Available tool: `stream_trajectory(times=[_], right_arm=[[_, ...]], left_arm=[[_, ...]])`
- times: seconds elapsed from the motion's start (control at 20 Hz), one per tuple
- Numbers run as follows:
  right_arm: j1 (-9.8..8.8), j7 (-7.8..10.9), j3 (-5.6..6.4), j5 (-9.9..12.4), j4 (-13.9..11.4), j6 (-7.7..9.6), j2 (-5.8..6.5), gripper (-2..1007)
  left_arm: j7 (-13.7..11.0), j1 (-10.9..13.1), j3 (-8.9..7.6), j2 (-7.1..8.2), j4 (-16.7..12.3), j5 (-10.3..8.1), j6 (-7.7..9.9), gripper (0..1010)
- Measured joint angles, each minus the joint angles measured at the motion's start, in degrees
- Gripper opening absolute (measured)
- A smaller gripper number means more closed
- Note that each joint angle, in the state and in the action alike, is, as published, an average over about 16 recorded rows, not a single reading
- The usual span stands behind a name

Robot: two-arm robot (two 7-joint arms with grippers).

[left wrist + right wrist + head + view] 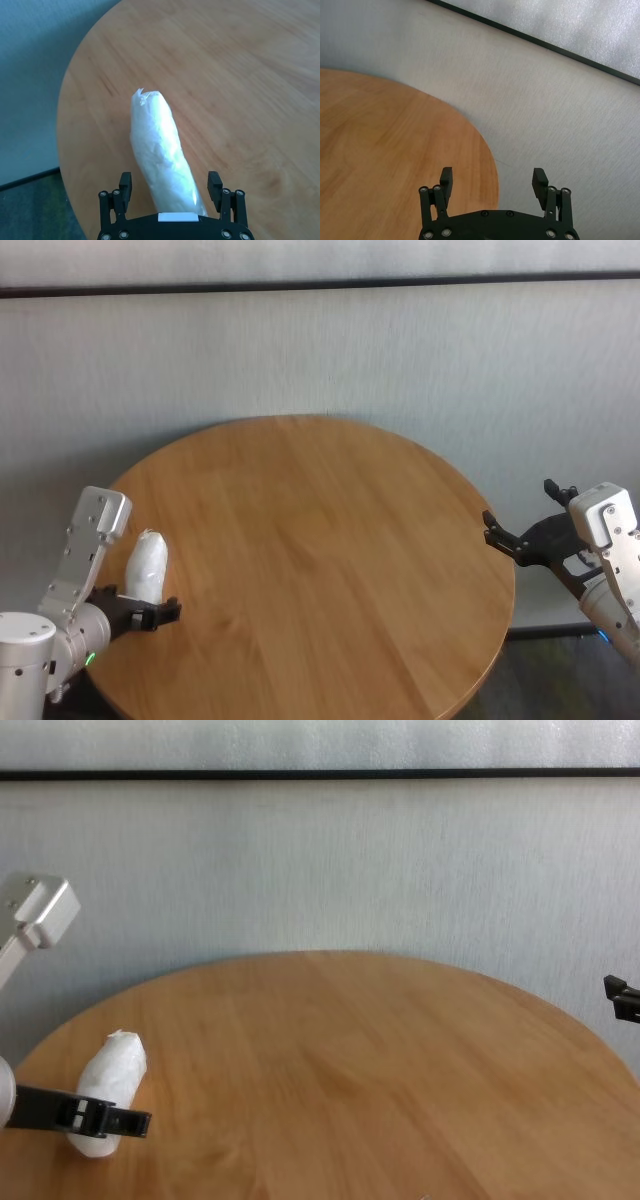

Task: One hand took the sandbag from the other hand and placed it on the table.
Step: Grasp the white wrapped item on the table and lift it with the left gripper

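Note:
The white crinkly sandbag [147, 565] lies on the round wooden table [320, 540] near its left edge. In the left wrist view the sandbag [160, 150] points its crimped end away from the wrist. My left gripper [158, 612], on the wrist with a green light, is open, with one finger on each side of the bag's near end [170, 182]. In the chest view one finger [110, 1120] crosses in front of the bag [108, 1075]. My right gripper [520, 510] is open and empty, just off the table's right edge [492, 179].
A pale grey wall with a dark horizontal strip [320, 285] stands behind the table. Bare wood [350, 1060] stretches from the sandbag to the right edge. Dark floor [30, 200] shows beyond the table's left rim.

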Motion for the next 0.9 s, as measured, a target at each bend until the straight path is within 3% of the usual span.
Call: stream_trajectory(times=[0.9], right_arm=[[0.00,0.00,0.00,0.0,0.0,0.00,0.00,1001]], left_arm=[[-0.6,0.1,-0.20,-0.20,0.1,0.44,-0.58,971]])
